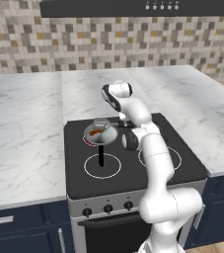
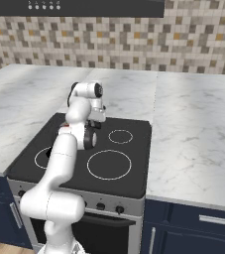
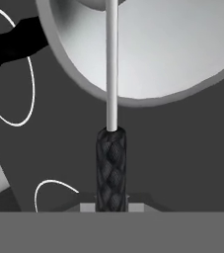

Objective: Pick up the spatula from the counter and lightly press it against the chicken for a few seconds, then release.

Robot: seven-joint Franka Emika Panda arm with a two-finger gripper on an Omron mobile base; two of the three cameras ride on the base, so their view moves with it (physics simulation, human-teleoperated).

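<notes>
My gripper (image 3: pixel 111 207) is shut on the dark textured handle of the spatula (image 3: pixel 111 163). Its thin white shaft runs forward over the rim of the grey pan (image 3: pixel 177 59). In the left base view the gripper (image 1: pixel 125 122) hangs over the stove beside the pan (image 1: pixel 108 138), and the spatula's grey head (image 1: pixel 101 122) rests over the orange-brown chicken (image 1: pixel 95 132) in the pan. I cannot tell whether the head touches the chicken. From the right base view the gripper (image 2: pixel 96 122) shows above the cooktop, with the arm hiding most of the pan.
The pan's black handle (image 1: pixel 101 157) points toward the stove's front over a white burner ring. The black cooktop (image 2: pixel 119 163) has several ring burners. Marble counters (image 1: pixel 19 128) flank the stove, with a tiled wall behind and a hood above.
</notes>
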